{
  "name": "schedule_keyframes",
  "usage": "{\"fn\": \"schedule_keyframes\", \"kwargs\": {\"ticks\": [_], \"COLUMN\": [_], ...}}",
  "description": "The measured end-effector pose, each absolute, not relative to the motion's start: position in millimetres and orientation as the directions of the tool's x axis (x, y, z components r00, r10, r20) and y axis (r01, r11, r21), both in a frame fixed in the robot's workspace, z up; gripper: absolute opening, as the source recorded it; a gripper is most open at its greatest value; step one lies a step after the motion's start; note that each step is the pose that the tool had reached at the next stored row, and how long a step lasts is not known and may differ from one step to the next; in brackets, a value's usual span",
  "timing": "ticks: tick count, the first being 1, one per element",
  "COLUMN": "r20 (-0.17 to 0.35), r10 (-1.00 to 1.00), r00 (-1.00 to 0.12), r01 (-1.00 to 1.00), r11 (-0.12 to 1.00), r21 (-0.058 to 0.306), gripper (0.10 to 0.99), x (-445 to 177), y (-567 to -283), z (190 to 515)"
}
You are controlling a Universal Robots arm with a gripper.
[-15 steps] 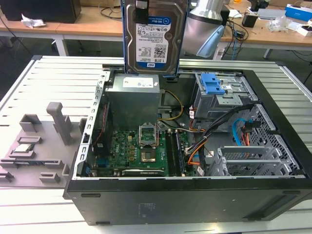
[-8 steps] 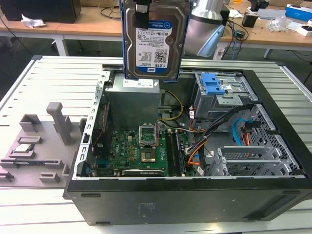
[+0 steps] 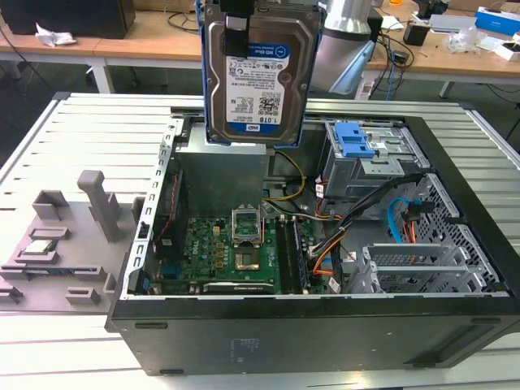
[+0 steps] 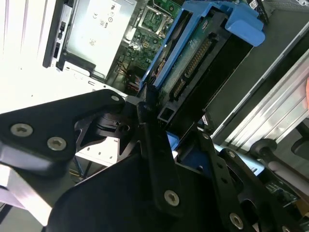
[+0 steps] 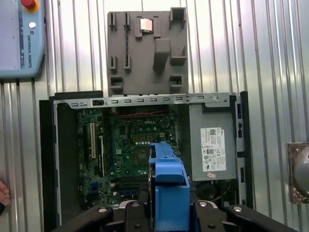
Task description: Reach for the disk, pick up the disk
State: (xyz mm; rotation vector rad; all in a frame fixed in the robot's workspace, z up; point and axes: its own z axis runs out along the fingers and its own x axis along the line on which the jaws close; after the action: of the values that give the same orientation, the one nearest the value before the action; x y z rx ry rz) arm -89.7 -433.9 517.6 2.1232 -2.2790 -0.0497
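Note:
The disk (image 3: 258, 81), silver with a blue-and-white label and a blue side bracket, hangs upright in the air above the open computer case (image 3: 309, 341). My gripper (image 3: 240, 24) is shut on its upper end, with one black finger (image 3: 235, 36) lying over the labelled face. In the second wrist view the disk (image 4: 198, 58) shows its connector edge between the black fingers (image 4: 145, 108). In the first wrist view the blue bracket of the disk (image 5: 170, 186) stands out from my gripper (image 5: 169, 215), high over the motherboard (image 5: 130, 145).
Inside the case are the grey power supply (image 5: 212, 147), the drive cage with its blue latch (image 3: 354, 142), and cables (image 3: 349, 223). A grey fixture block (image 3: 57, 244) lies on the slatted table at the exterior view's left. A teach pendant (image 5: 21, 38) and a hand (image 5: 3, 192) are nearby.

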Motion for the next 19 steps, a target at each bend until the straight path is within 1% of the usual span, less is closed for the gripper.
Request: {"fn": "schedule_keyframes", "kwargs": {"ticks": [19], "r20": [-0.002], "r10": [-0.997], "r00": [-0.071], "r01": [-0.997], "r11": [0.071], "r21": [0.041], "gripper": [0.369], "x": [-90], "y": [-483], "z": [518]}}
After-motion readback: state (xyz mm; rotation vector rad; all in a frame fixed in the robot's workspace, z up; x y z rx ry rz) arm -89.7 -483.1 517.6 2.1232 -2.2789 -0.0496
